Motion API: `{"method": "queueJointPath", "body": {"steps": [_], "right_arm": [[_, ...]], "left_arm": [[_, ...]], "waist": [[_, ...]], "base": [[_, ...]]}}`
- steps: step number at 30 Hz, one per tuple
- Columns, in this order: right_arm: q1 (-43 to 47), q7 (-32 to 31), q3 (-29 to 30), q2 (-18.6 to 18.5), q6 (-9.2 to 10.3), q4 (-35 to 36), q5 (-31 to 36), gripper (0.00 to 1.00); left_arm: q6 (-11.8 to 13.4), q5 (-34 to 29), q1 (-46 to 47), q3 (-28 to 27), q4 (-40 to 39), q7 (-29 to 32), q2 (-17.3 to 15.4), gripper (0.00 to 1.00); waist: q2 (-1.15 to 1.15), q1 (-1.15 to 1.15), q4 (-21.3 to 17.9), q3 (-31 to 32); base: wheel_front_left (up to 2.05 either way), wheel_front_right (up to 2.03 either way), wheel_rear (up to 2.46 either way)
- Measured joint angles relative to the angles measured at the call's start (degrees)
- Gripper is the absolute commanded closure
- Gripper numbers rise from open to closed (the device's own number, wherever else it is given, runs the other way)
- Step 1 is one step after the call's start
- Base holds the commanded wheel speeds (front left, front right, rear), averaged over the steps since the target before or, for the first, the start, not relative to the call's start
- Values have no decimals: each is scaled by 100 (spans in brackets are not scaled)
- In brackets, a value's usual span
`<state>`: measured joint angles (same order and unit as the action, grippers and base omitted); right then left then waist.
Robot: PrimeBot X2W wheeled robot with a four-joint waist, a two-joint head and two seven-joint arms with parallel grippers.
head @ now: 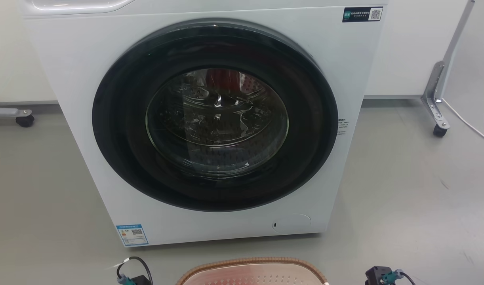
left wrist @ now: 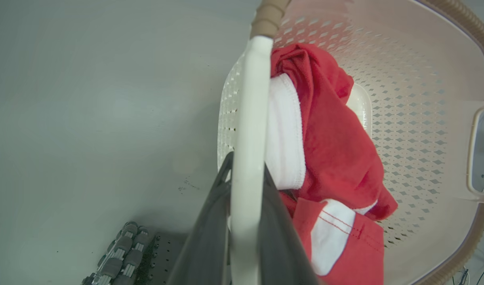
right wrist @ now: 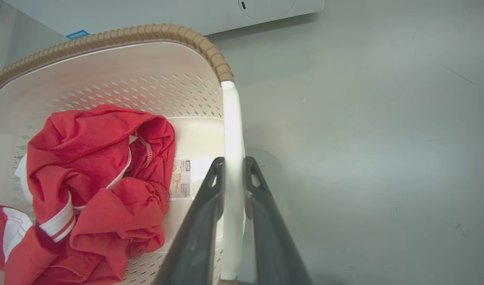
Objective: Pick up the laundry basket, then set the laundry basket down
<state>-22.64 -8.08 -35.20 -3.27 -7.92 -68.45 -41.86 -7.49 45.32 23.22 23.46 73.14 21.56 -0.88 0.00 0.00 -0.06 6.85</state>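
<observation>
The laundry basket (head: 250,262), cream perforated plastic with a brown woven-look rim, shows at the bottom edge of the head view, right in front of the washer. In the left wrist view my left gripper (left wrist: 246,166) is shut on one white side handle (left wrist: 250,99) of the basket (left wrist: 416,99). In the right wrist view my right gripper (right wrist: 234,162) is shut on the other white handle (right wrist: 232,126) of the basket (right wrist: 147,83). Red and white clothes (right wrist: 95,158) lie inside, beside a small label (right wrist: 181,178) on the bottom. Whether the basket touches the floor, I cannot tell.
A white front-loading washer (head: 214,114) with its dark round door shut stands straight ahead on the grey floor. A wheeled metal stand (head: 440,99) and a white cable (head: 467,122) are at the right, a castor (head: 24,118) at the far left.
</observation>
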Motion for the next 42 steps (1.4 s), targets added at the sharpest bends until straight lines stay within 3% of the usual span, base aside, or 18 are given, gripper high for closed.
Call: {"method": "queueJointPath", "body": {"steps": [17, 42], "right_arm": [[-77, -10, -118, -47, 1, 116, -107, 100], [-1167, 666, -231, -193, 35, 282, -11, 100]], "left_arm": [[18, 32, 38, 99, -58, -201, -20, 100], [244, 31, 1006, 388, -577, -832, -100, 100]], "waist": [[0, 0, -32, -272], [1, 1, -138, -1834]], "base": [[0, 0, 0], [0, 0, 0]]}}
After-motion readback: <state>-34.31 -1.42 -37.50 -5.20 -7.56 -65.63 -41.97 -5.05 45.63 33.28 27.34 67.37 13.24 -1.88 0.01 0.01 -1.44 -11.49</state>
